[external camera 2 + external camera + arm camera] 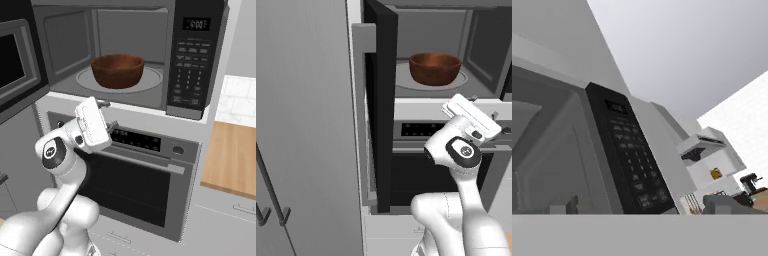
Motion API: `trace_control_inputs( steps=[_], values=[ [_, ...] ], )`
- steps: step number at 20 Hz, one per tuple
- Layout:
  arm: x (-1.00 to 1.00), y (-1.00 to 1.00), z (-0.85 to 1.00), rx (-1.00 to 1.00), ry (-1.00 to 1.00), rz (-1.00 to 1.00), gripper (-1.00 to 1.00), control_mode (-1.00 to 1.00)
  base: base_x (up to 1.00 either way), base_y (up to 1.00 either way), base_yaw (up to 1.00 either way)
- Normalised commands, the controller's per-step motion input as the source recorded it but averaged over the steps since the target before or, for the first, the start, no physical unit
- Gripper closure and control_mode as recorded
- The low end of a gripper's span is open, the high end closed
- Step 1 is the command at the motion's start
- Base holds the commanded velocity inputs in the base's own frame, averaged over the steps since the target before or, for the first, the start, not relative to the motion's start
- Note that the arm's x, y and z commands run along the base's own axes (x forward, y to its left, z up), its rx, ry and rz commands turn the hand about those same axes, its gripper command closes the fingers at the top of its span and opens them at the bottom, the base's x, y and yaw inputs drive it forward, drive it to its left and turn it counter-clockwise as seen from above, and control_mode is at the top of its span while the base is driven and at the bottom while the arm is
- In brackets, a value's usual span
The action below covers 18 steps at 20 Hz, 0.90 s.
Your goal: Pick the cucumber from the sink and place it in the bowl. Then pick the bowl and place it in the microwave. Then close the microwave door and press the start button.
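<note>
A: While the bowl (118, 70) sits on the pale turntable (150, 80) inside the microwave (165, 30), which step would an onlooker say the robot has in hand?

B: The placing looks done. The bowl stands upright near the middle of the cavity, nothing touching it. Whether the cucumber lies inside it cannot be told, since the rim hides the interior in both base views. The step in hand would be closing the microwave door (381, 100).

A: And the hand itself?

B: The gripper (107, 115) hangs below the cavity's front lip, in front of the oven's control strip (137, 140), well apart from the bowl. Its jaws stand spread wide and carry nothing. The hand view looks up past the button panel (632, 155) toward the ceiling, so the hand is tilted upward.

A: Where does the door stand?

B: Swung out on the left of the opening, roughly edge-on to the left base camera, its window showing at the left border of the right base view.

A: So what does the next move call for?

B: By the look of it, the arm must travel left, get behind the door's outer face and push it round toward the cavity. The risk is clipping the door's edge instead of meeting its flat face. Only then comes the start button on the panel.
</note>
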Motion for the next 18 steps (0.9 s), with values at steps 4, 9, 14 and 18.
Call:
trace_control_inputs(
  steps=[4, 9, 14, 18],
  values=[
    [-0.63, 0.62, -0.19, 0.00, -0.02, -0.15, -1.00, -1.00, 0.00, 0.00, 0.00],
    [-0.55, 0.54, -0.33, 0.00, -0.04, -0.16, -1.00, -1.00, 0.00, 0.00, 0.00],
    [-0.07, 0.03, -0.59, -0.07, -0.22, -0.18, -1.00, -1.00, 0.00, 0.00, 0.00],
    [-0.66, 0.41, -0.05, -0.04, -0.25, -0.14, -1.00, -1.00, 0.00, 0.00, 0.00]
  ],
)
